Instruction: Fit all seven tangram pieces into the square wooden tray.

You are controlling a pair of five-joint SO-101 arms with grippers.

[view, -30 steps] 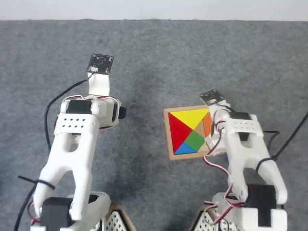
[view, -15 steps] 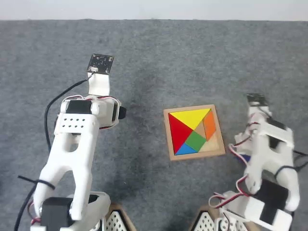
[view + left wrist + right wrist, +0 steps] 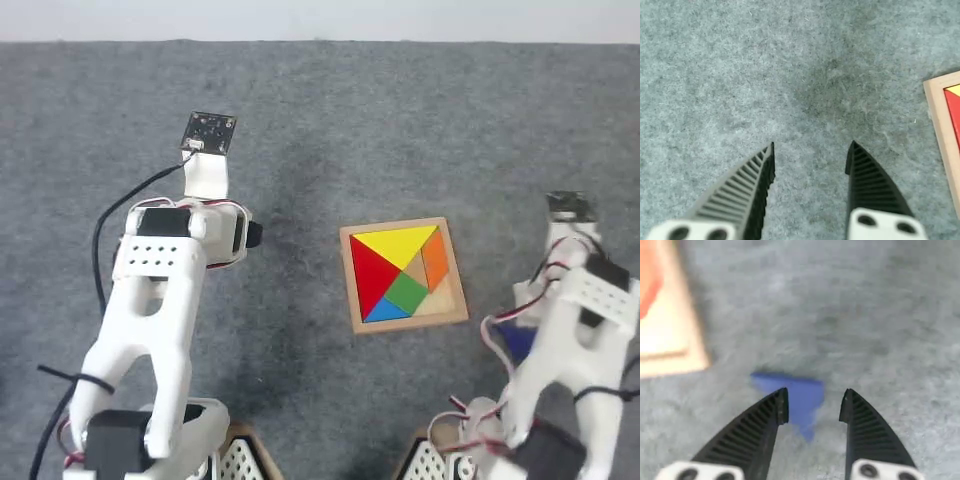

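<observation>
Nesting in the tray (image 3: 409,321) are coloured pieces (image 3: 372,275), one corner seemingly bare.

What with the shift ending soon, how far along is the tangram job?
Done: the yellow piece, red piece, green piece, orange piece and light-blue piece lie in the tray. In hand: the right end effector hangs open over a dark-blue piece on the carpet. Left: gripping it and seating it in the tray's pale corner. The left end effector is open over carpet.
</observation>
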